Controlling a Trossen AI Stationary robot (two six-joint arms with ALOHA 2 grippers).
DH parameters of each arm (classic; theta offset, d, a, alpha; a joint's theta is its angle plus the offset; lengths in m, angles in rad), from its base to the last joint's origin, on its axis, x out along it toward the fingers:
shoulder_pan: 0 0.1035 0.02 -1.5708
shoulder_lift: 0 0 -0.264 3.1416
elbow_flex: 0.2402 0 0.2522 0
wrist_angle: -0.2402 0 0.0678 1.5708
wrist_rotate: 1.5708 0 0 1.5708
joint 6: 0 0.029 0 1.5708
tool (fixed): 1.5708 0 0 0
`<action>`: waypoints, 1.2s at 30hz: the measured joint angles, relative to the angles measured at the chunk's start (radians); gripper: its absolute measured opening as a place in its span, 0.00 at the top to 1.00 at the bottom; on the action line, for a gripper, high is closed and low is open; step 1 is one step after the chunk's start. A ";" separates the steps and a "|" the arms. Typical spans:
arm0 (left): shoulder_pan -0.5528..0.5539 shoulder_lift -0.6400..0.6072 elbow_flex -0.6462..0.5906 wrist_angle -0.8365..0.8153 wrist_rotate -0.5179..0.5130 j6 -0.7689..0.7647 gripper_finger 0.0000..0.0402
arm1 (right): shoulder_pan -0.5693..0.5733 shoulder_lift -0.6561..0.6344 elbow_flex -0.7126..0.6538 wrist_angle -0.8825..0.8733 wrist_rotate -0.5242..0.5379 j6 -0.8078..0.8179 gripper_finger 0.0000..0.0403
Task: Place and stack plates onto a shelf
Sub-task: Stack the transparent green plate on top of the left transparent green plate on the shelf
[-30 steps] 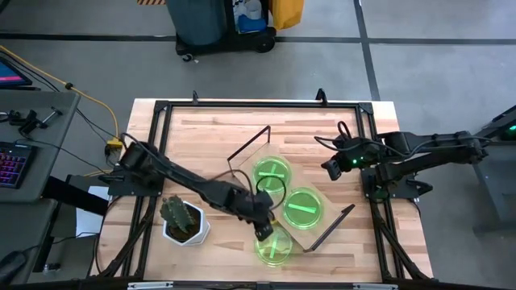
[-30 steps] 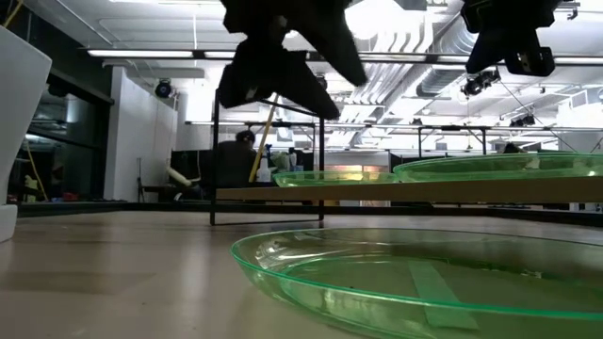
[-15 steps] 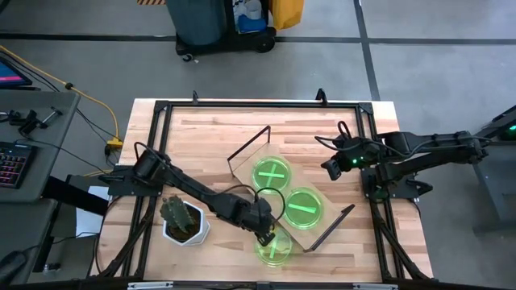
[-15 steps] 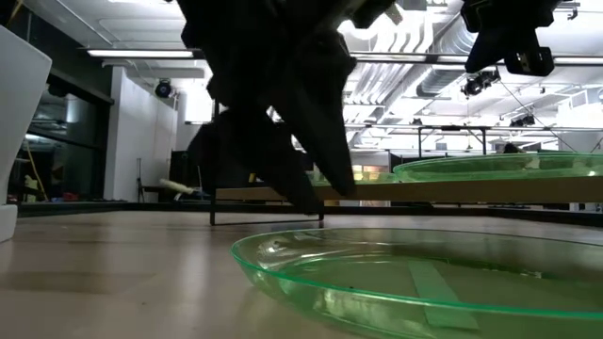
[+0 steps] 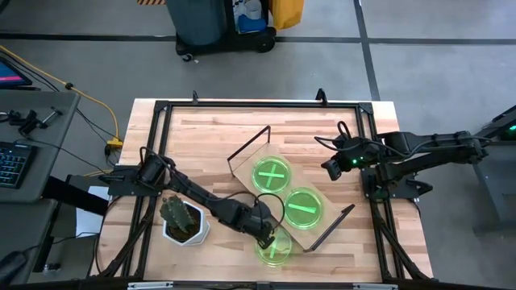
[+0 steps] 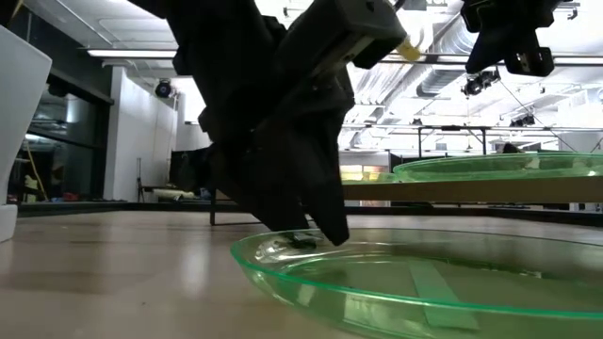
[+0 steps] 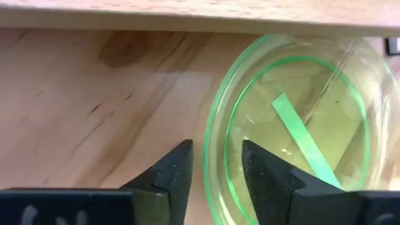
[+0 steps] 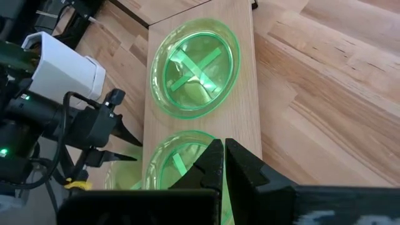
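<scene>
On the counter (image 5: 210, 129), your shelf (image 5: 284, 189) lies diagonally near centre, running from 11 toward 5 o'clock, low enough for plates to slide on from above. Two green plates/stacks already sit on it: one (image 5: 272, 174) at the 11 o'clock end, one (image 5: 303, 208) toward 5. A loose plate (image 5: 275, 249) lies just off the shelf at 6 o'clock, so your left pincer (image 7: 215, 164) stands open astride its rim, ready to pinch. Your right pincer (image 8: 222, 164) waits closed and empty at 3 o'clock.
</scene>
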State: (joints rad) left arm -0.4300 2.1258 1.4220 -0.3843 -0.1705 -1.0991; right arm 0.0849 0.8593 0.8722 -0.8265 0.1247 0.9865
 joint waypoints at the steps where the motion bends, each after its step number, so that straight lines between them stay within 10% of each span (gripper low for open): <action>1: -0.003 0.000 0.000 -0.002 -0.008 0.013 0.70 | 0.000 0.000 0.000 0.000 0.000 -0.001 1.00; 7: -0.010 0.000 -0.001 -0.038 -0.024 0.067 0.97 | 0.000 0.000 0.000 0.000 0.000 -0.011 1.00; 23: 0.000 -0.294 -0.004 -0.398 -0.054 0.371 1.00 | 0.000 0.000 0.000 -0.003 0.000 -0.030 1.00; 36: 0.128 -0.519 -0.002 -0.354 -0.449 0.340 1.00 | 0.000 -0.003 0.000 0.000 0.000 -0.045 1.00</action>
State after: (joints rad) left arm -0.3021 1.6073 1.4196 -0.7379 -0.6196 -0.7588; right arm 0.0849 0.8558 0.8722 -0.8266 0.1246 0.9417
